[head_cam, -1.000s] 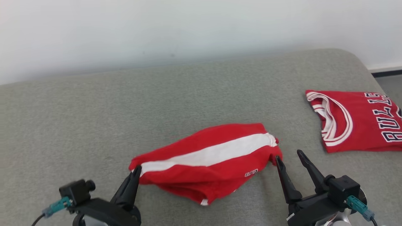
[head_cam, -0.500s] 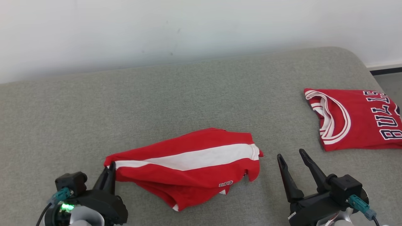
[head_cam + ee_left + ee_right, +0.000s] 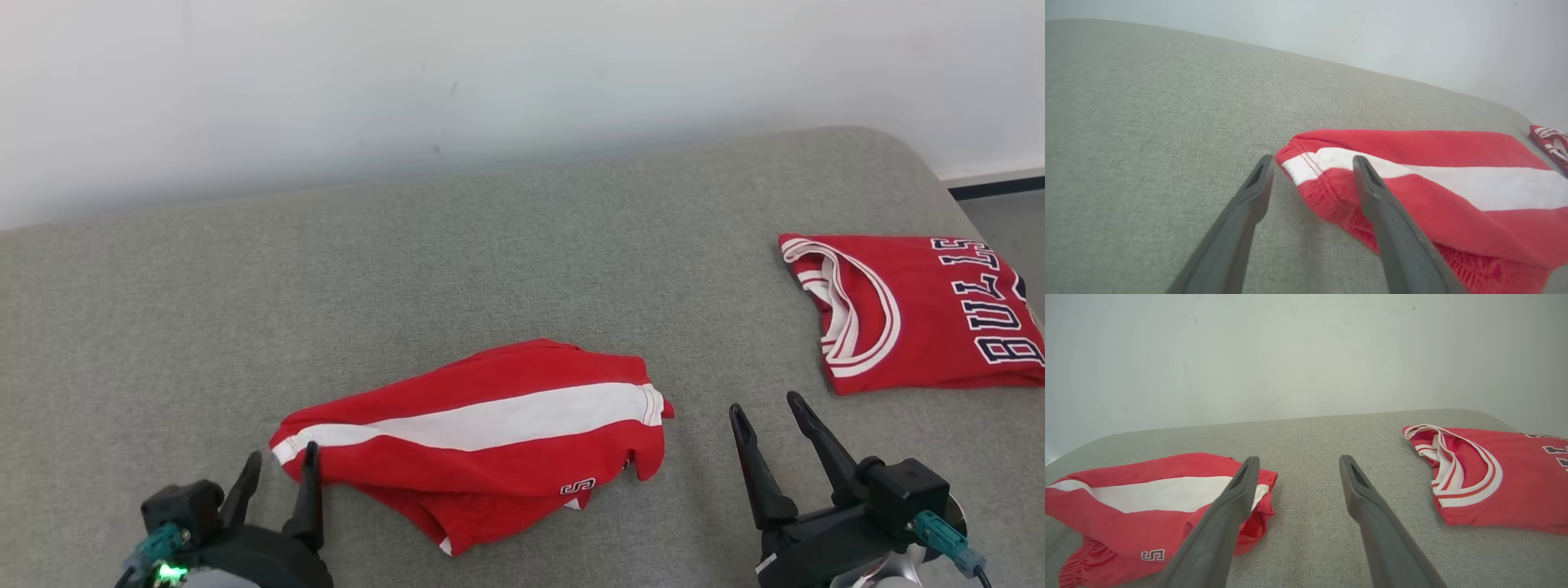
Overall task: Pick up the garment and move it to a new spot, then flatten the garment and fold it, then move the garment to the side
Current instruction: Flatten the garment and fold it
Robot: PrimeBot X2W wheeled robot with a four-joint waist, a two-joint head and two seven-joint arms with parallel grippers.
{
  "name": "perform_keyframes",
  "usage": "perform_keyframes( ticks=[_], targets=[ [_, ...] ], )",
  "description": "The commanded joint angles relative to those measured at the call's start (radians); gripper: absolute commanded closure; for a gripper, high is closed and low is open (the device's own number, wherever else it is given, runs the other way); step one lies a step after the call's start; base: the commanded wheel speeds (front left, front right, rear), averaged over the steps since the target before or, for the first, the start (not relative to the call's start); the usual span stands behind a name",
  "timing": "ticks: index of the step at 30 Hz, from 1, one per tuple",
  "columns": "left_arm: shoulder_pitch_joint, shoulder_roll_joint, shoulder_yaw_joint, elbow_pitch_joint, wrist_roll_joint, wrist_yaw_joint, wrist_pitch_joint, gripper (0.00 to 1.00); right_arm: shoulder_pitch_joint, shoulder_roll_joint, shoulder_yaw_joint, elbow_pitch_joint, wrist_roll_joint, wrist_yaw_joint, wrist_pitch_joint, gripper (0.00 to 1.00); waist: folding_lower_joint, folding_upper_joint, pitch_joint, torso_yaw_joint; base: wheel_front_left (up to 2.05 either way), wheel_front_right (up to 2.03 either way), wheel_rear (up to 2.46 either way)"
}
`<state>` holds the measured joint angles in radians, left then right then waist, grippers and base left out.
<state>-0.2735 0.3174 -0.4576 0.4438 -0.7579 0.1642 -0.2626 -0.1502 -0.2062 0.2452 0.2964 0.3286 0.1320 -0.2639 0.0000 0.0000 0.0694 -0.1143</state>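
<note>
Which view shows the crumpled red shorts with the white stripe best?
Head view: the red shorts lie whole in frame. Left wrist view gives their striped end close up; right wrist view has a finger across them.

Both hands are matte black. The left hand (image 3: 282, 451) has two long, tapering dark grey fingers (image 3: 1241, 220) on a rounded base, with a teal plug (image 3: 155, 541) and a green light (image 3: 170, 572) at its 8 o'clock. The right hand (image 3: 764, 403) carries a boxy black block (image 3: 906, 490), with a second teal plug (image 3: 939, 531) and a thin black cable (image 3: 977, 576) at its 4 o'clock.
</note>
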Motion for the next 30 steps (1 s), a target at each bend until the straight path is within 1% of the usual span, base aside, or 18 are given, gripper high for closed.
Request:
perform_keyframes(
  ticks=[1,5,6,11,14,19,23,30],
  targets=[
    [0.031,0.0,0.023,-0.023,0.013,-0.001,-0.002,0.0,0.007,0.0,-0.001,-0.003,-0.001,-0.002,0.0,0.0,0.0,0.0,-0.006,0.009,0.0,0.0,0.0],
    [0.092,-0.002,0.075,-0.098,0.059,-0.004,-0.002,0.0,0.006,-0.009,0.0,0.0,0.002,-0.002,0.0,0.0,0.0,0.0,-0.013,0.029,0.0,0.0,0.0],
    [0.092,-0.002,0.075,-0.098,0.059,-0.004,-0.002,0.0,0.006,-0.009,0.0,0.0,0.002,-0.002,0.0,0.0,0.0,0.0,-0.013,0.029,0.0,0.0,0.0],
    [0.186,-0.02,0.144,-0.224,0.156,-0.001,-0.002,0.0,-0.016,-0.018,0.026,0.03,0.026,-0.002,0.007,0.0,0.0,0.0,-0.022,0.046,0.0,0.0,0.0],
    [0.249,-0.037,0.185,-0.297,0.227,0.006,-0.002,0.0,-0.037,-0.015,0.039,0.056,0.064,-0.002,0.043,0.0,0.0,0.0,-0.026,0.054,0.0,0.0,0.0],
    [0.335,-0.067,0.263,-0.385,0.335,0.009,-0.002,0.0,-0.067,-0.015,0.065,0.102,0.163,-0.002,0.159,0.0,0.0,0.0,-0.03,0.073,0.0,0.0,0.0],
    [0.375,-0.088,0.312,-0.414,0.384,-0.01,-0.002,0.0,-0.089,-0.017,0.094,0.126,0.228,-0.002,0.235,0.0,0.0,0.0,-0.029,0.09,0.0,0.0,0.0],
    [0.393,-0.136,0.374,-0.423,0.431,-0.055,-0.002,0.0,-0.115,-0.003,0.117,0.164,0.316,-0.002,0.304,0.0,0.0,0.0,-0.028,0.118,0.0,0.0,0.0]
  ],
)
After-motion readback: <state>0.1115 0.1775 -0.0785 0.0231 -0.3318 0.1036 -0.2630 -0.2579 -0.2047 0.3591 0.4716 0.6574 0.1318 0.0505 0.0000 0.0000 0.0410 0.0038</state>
